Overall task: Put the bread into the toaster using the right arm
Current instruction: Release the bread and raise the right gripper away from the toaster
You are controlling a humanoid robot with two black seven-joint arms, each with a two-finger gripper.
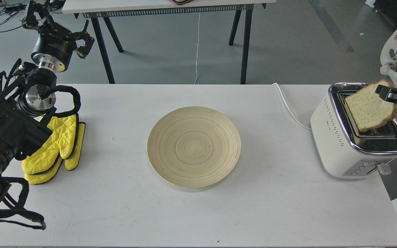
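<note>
The cream-white toaster [336, 144] with a chrome top stands at the table's right edge. My right gripper [386, 93] comes in from the right edge and is shut on the top corner of the bread slice [369, 108]. The slice is tilted and its lower edge sits in a slot on the toaster's top. My left gripper [83, 43] is raised at the far left, beyond the table's back edge, open and empty.
A round wooden plate [194, 146] lies mid-table. Yellow oven mitts [55, 146] lie at the left beside my left arm. The toaster's white cord [288, 106] runs off the back edge. A white chair [396, 51] stands behind the toaster.
</note>
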